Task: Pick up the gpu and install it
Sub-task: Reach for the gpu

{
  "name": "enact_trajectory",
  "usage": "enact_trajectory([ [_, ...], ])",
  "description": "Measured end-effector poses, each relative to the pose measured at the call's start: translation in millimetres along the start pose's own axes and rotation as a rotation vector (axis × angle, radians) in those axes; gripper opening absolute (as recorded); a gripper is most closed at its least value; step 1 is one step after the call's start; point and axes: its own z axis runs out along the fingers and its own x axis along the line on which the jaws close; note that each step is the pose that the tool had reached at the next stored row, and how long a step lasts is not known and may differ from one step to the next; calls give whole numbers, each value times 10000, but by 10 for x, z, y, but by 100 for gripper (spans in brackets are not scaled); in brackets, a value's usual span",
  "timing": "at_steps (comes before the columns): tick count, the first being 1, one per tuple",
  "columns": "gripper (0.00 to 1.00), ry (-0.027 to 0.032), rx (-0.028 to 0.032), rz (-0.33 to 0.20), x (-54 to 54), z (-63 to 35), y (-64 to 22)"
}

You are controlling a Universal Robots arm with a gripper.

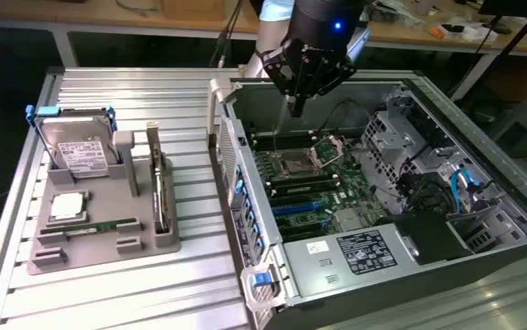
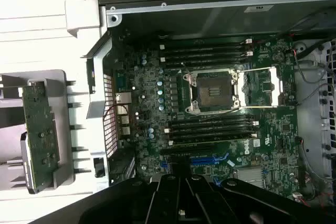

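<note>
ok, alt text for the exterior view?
A robot arm hangs over the motherboard of an open PC case. On the exterior view's left, the gpu stands on edge in a gray fixture on the table, beside a hard drive, untouched.

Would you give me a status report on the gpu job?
Gripper over open case. Gpu on edge in tray, untouched. Case wall between them.

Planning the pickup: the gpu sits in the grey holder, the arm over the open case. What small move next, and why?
Probably shift the gripper toward the exterior view's left, over the gpu, which stands upright in the holder; the gripper hangs above the motherboard.
</note>
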Motion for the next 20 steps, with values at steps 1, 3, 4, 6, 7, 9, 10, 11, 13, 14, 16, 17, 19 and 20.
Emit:
enact_trajectory([
  [1,11,-1,-1,0,0,0,0],
  [3,11,0,0,0,0,0,0],
  [4,11,0,0,0,0,0,0],
  [6,11,0,0,0,0,0,0],
  [7,11,0,0,-1,0,0,0],
  [9,11,0,-1,0,1,0,0],
  [10,11,-2,-2,0,5,1,0],
  [11,11,-1,-2,0,19,1,-2],
  [13,11,0,-1,-1,44,0,-3],
  [14,11,0,-1,-1,60,-1,-4],
  [16,11,0,-1,0,112,-2,-8],
  [17,11,-1,-2,1,132,-2,-10],
  [19,11,0,0,-2,211,-5,-16],
  [20,11,0,0,-2,240,-6,-18],
])
